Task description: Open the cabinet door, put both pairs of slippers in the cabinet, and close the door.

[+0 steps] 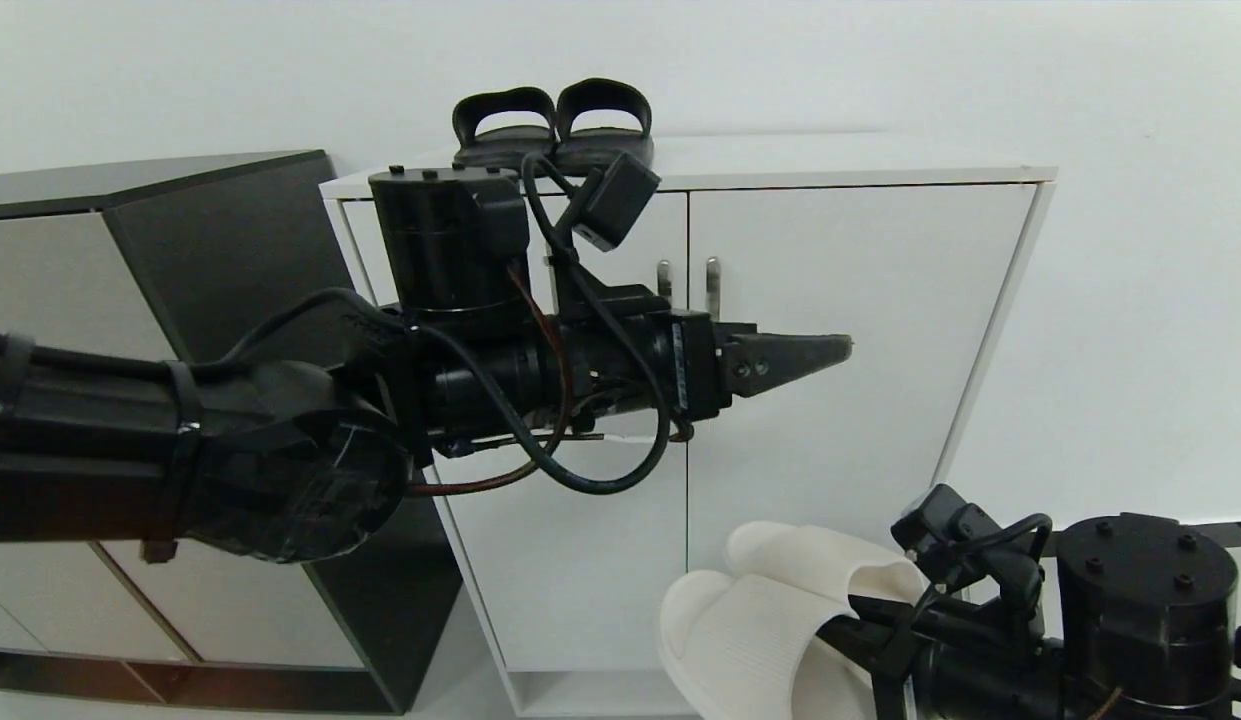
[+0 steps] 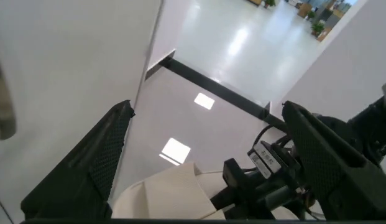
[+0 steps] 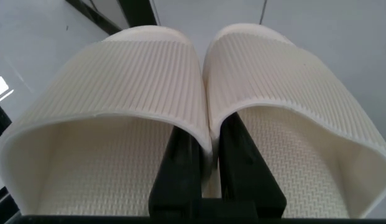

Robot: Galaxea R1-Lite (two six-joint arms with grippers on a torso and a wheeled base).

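The white cabinet (image 1: pixel 840 330) has both doors closed, with two metal handles (image 1: pixel 712 282) at the centre seam. A black pair of slippers (image 1: pixel 555 118) rests on its top. My left gripper (image 1: pixel 830 350) hovers in front of the right door, just right of and below the handles. In the left wrist view the left gripper (image 2: pixel 207 112) is open with nothing between its fingers, and one handle (image 2: pixel 2 102) shows at the edge. Lower down, my right gripper (image 1: pixel 852 622) is shut on the white pair of slippers (image 1: pixel 770 610), pinching their adjoining inner walls (image 3: pixel 206 118).
A dark grey and black cabinet (image 1: pixel 210 250) stands against the white one's left side. A white wall (image 1: pixel 1150 300) runs behind and to the right. Glossy floor (image 2: pixel 199 93) lies below, with free room right of the cabinet.
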